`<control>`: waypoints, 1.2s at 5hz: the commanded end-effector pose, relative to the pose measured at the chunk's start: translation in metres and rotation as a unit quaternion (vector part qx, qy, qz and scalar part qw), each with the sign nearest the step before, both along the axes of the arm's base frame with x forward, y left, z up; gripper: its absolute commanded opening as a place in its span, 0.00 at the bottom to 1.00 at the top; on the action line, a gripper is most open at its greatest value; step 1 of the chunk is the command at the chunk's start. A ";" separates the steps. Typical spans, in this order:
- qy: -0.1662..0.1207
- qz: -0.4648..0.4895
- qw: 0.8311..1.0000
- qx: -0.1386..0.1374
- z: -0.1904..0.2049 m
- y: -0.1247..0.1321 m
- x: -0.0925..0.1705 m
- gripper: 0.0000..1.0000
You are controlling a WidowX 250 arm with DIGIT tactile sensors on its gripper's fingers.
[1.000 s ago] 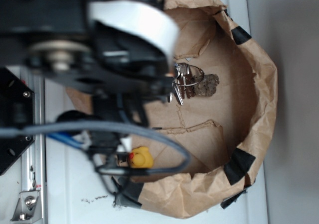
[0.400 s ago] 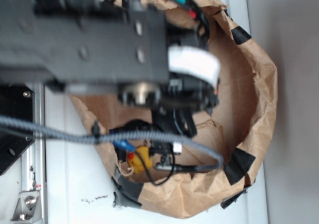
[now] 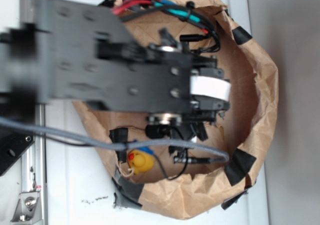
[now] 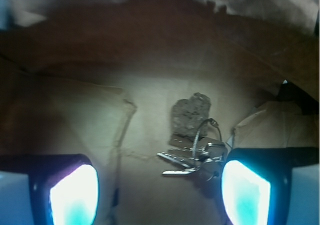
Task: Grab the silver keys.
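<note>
Loosely jointed, the small bunch of shiny silver keys (image 4: 194,160) with a rough cork-like fob (image 4: 191,116) (light, slippery metal) sits at three o'clock between the wide-open, empty gripper (image 4: 159,190), best pinched at the ring.

A white surface (image 3: 75,185) carries a crumpled brown paper bag (image 3: 260,85) with black-taped rim; on its floor lie a bunch of silver keys (image 4: 197,157) and a yellow rubber duck (image 3: 141,161).

A robot lab bench: white tabletop (image 3: 70,185), metal mounting rail (image 3: 27,185), taped brown-paper bin (image 3: 260,85).
</note>
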State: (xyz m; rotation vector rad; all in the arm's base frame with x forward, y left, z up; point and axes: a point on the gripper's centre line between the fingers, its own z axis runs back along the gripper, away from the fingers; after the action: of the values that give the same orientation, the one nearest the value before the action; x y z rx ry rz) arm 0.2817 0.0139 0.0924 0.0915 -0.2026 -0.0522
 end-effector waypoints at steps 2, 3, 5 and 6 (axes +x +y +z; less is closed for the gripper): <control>-0.028 0.002 0.999 0.016 0.001 -0.004 0.010 1.00; -0.025 0.009 0.999 0.035 -0.013 0.007 0.017 1.00; -0.020 -0.003 0.998 0.061 -0.031 0.020 0.016 1.00; -0.013 0.013 0.996 0.084 -0.037 0.029 0.019 1.00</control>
State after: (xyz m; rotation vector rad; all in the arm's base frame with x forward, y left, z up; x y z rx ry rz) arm 0.2917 0.0360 0.0420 0.2528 -0.1751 -0.0695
